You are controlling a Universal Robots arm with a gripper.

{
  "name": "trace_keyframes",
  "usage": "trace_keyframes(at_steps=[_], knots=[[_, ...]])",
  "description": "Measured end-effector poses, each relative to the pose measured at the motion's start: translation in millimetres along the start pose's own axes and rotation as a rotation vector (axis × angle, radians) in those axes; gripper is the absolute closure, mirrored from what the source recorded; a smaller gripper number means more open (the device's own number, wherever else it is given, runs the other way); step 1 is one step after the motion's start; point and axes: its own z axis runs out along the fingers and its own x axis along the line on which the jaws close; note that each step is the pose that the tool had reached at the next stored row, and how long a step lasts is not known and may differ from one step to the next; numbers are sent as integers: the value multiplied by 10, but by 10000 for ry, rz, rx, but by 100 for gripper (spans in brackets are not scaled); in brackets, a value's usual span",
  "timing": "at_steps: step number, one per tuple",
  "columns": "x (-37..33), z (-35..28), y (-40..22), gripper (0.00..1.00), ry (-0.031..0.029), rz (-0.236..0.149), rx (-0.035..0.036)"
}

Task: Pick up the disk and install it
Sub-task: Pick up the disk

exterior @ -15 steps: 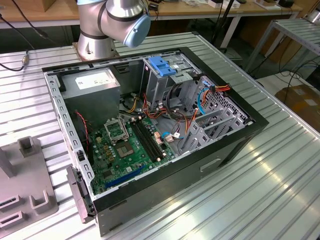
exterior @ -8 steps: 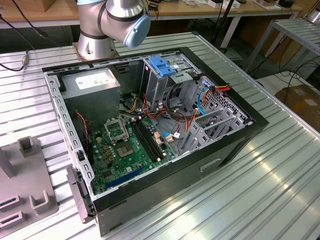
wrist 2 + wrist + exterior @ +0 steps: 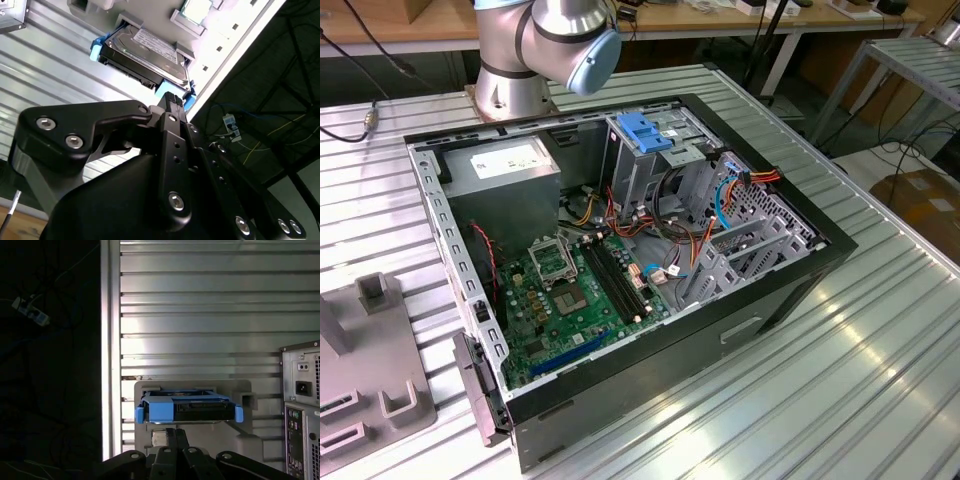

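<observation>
on the ribbed aluminium worktop (image 3: 200, 315), close to its edge, you have the flat silver-grey metal disk (image 3: 147, 47) with its white label and thin blue plastic bracket, standing on its edge in a pale grey plastic holder (image 3: 242, 437). in the second wrist view the black metal fingers (image 3: 172, 106) are pressed together with nothing between them, their tips right at the disk's blue end; you cannot tell whether they touch it. the open black computer case (image 3: 650, 372) lies on its side on the worktop.
</observation>
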Motion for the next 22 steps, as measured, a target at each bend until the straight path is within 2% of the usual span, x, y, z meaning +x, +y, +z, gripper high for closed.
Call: trace_keyframes(at_steps=[4, 6, 8, 15, 19, 22], knots=[[0, 0, 0, 90, 23, -530, -11], [0, 0, 0, 90, 39, -889, -18], [0, 0, 0, 90, 61, -1402, -28], [0, 0, 0, 90, 117, -2651, -53], [0, 0, 0, 90, 139, -3159, -63], [0, 0, 0, 90, 163, -3707, -75]])
